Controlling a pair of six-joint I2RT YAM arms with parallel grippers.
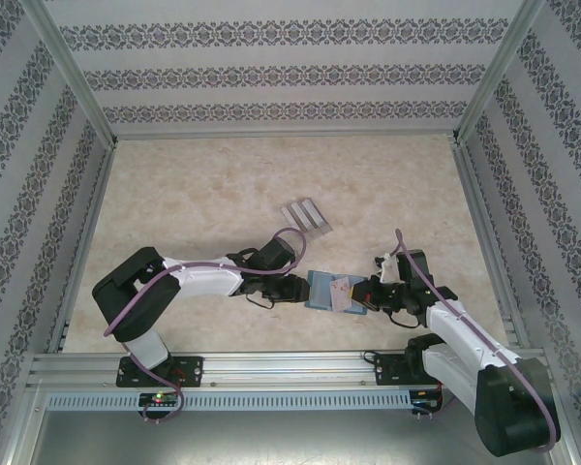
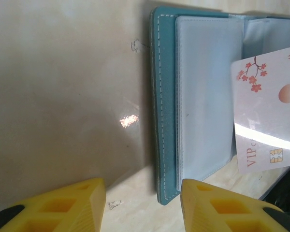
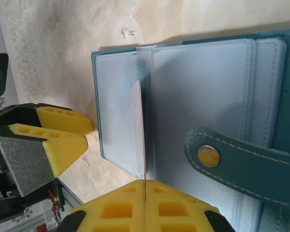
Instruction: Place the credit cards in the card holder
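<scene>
The teal card holder point(image 1: 319, 288) lies open on the table between both grippers, its light plastic sleeves point(image 2: 203, 96) facing up. My right gripper point(image 3: 145, 182) is shut on a white credit card with red blossoms point(image 2: 268, 111). In the right wrist view that credit card point(image 3: 144, 145) shows edge-on, its far end at a sleeve's opening. The snap tab point(image 3: 208, 155) lies across the right-hand page. My left gripper point(image 2: 144, 203) is open just above the table, the holder's left edge point(image 2: 164, 111) lying between its yellow fingertips. A grey slotted rack stands farther back.
Patterned walls and metal frame posts point(image 1: 73, 73) enclose the marble-look table point(image 1: 223, 184). A metal rail point(image 1: 271, 373) runs along the near edge by the arm bases. In the right wrist view the left gripper's fingers point(image 3: 63, 130) sit close beside the holder's edge.
</scene>
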